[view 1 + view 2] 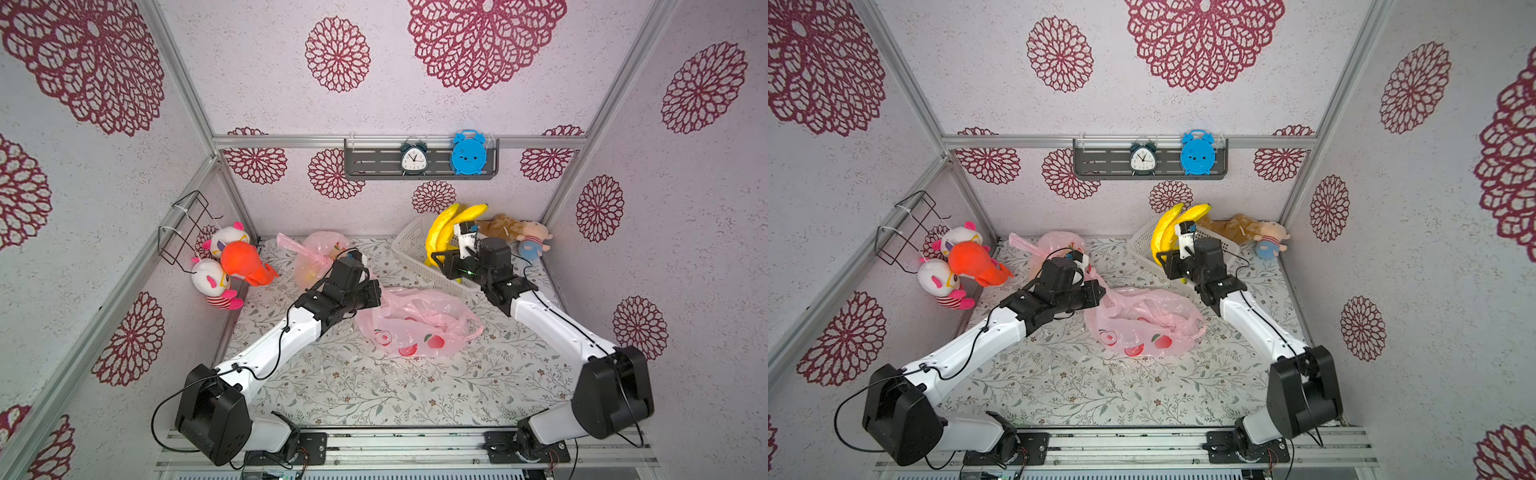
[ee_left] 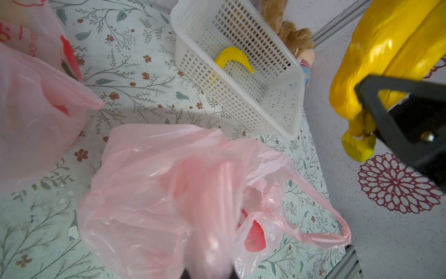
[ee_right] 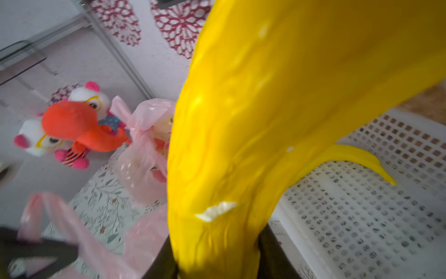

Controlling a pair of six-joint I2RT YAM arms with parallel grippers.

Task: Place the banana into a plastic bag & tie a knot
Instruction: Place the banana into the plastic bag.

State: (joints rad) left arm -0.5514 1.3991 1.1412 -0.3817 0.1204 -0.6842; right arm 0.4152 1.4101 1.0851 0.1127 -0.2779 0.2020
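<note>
In both top views the right gripper (image 1: 438,258) is clenched on the stem end of the banana (image 1: 446,230). The banana is a two-fruit bunch standing tips-up above the white basket (image 1: 409,249) at the far right of the table (image 1: 353,386). The left gripper (image 1: 374,292) is pinched tight on the far-left rim of the plastic bag (image 1: 419,328), which lies crumpled mid-table, just near of the basket. A tied bag (image 1: 316,257) sits at the far left.

In the left wrist view the plastic bag (image 2: 149,183) spreads below the camera. A strand of its film is drawn up toward the lens and hides the jaws. One handle loop (image 2: 321,217) lies slack on the table. The banana (image 2: 376,55) is in the air to the right with a black finger (image 2: 398,116) across its stem. A loose banana (image 2: 233,56) lies in the basket.

In the right wrist view yellow skin fills the frame, glossy and wrinkled, with a white chip near the stem. Dark jaws flank the stem on both sides.

The banana looks like a light, slightly soft toy. Held by the narrow stem, its long body could swing or twist, so a firm hold there seems wise. The bag is thin, limp and probably slippery, and its mouth looks collapsed. The rim or a handle loop is likely the best place to hold it and keep it open.
</note>
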